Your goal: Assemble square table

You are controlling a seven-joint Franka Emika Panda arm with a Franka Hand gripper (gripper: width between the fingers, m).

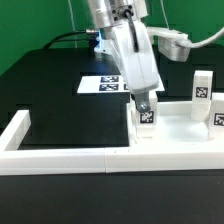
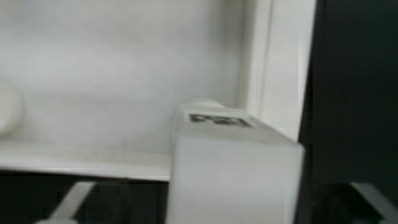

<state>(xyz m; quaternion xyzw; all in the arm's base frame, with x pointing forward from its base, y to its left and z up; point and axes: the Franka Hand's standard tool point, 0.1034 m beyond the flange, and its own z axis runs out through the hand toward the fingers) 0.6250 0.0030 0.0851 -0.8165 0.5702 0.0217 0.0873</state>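
Spreading black beneath everything: the table [image 1: 50, 95]. Running along its near edge, below the gripper: the fence of long white bars [image 1: 70, 158], turning up at the exterior view's left. Lying flat under and beyond the gripper, toward the exterior view's right: the square tabletop [image 1: 180, 128], white, rim raised; filling most of the wrist view as a pale surface [image 2: 107, 80] with its rim beside the leg. Lying flat behind the arm: the marker board [image 1: 103, 85], showing black-and-white tags, no readable writing. Reaching down from above: the gripper [image 1: 146, 110], fingers dark; open, clasping nothing. Standing upright between the fingertips, at the tabletop's near corner: a white leg [image 1: 146, 122], carrying a black-and-white tag, seen close in the wrist view [image 2: 231, 150], pattern blurred, no letters legible. Standing further off, at the exterior view's right: two more legs [image 1: 201, 88], each bearing a tag.
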